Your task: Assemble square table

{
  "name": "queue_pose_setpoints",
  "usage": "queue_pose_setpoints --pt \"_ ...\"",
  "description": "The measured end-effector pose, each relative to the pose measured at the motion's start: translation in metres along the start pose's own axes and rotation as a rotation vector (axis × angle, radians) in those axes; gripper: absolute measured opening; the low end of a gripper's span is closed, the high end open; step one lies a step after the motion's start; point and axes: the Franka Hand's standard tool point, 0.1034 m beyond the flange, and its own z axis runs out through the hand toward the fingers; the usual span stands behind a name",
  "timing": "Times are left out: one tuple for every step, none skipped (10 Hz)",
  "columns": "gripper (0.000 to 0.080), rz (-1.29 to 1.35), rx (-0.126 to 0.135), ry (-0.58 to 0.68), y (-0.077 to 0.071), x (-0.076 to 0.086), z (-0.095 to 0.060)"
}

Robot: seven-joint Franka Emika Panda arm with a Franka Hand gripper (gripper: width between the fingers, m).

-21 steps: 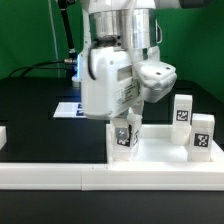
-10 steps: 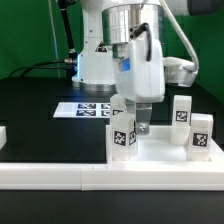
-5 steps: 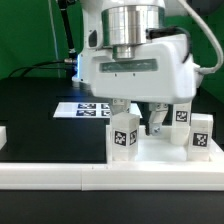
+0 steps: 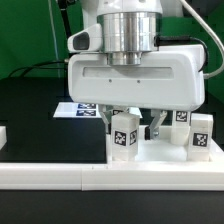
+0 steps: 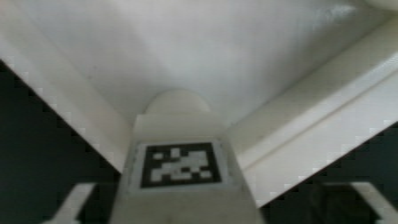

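The square tabletop lies flat and white at the exterior view's right, and it fills the wrist view. Four tagged white legs stand upright on it: a near one, one mostly hidden behind it, one at the far right and one at the right edge. My gripper hangs over the near leg with its broad side to the camera. It is open. In the wrist view the gripper has its fingers wide on either side of that leg, not touching it.
A long white L-shaped rail runs along the front edge, with its short arm at the exterior view's left. The marker board lies on the black table behind the gripper. A green backdrop stands at the back.
My gripper has turned about its vertical axis, so its broad side now faces the camera, and still sits over the near leg. The legs have not moved.
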Motion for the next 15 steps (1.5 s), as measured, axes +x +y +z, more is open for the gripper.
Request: queue_pose_setpoints --pt "0.0407 0.005 -0.008 -0.001 0.0055 0.0007 0.0008" --pt "0.0288 0.057 -0.008 -0.001 0.0059 0.0007 0.0009" --pt "0.0288 0.161 -0.008 0.0 0.0064 0.0012 0.0008" --pt "0.0288 0.242 -0.009 0.0 0.0067 0.0015 0.0007" --pt "0.0288 0.309 -0.008 0.001 0.007 0.0017 0.0006" --pt "0.0288 0.448 -0.013 -0.004 0.0076 0.002 0.0005" --pt "0.0288 0.659 -0.038 -0.031 0.0078 0.0012 0.0008" --pt "0.0288 0.801 -0.058 -0.049 0.0071 0.001 0.001" --pt "0.0288 0.947 -0.07 -0.066 0.0056 -0.0005 0.0005" --pt "0.0288 1.137 -0.058 -0.083 0.0045 0.0006 0.0003" --pt "0.0288 1.286 -0.047 -0.103 0.0052 0.0032 0.0011" --pt "0.029 1.379 -0.044 -0.111 0.0055 0.0039 0.001" --pt "0.0295 1.409 -0.049 -0.107 0.0062 0.0036 0.001" --pt "0.0295 1.424 -0.051 -0.105 0.0066 0.0034 0.001" --pt "0.0299 1.45 -0.059 -0.098 0.0081 0.003 0.0008"
